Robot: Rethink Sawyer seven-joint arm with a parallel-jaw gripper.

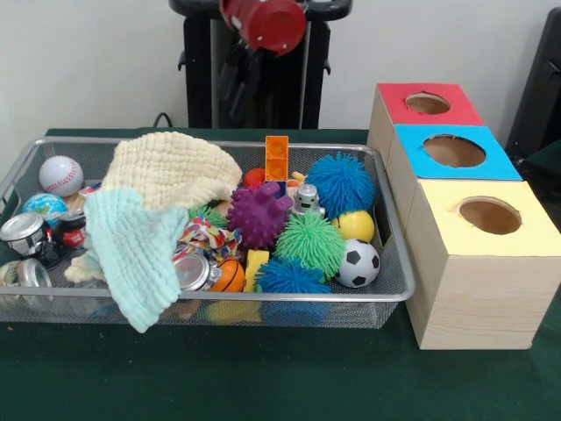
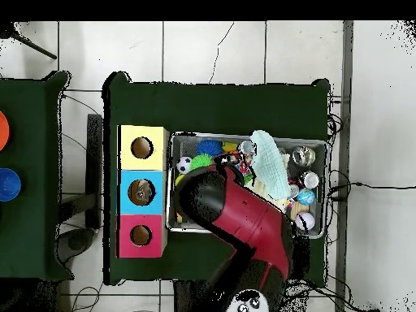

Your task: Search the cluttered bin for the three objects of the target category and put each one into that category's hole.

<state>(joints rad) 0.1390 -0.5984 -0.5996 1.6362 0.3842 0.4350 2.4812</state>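
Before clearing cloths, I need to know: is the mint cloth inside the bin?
Partly: the mint cloth drapes over the bin's front rim, hanging outside.

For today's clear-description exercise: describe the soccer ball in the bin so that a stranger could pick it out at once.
Find the wire mesh bin left of the three boxes. Go to its front corner nearest the yellow-topped box. The soccer ball lies there, the only white ball with black patches, below a plain yellow ball.
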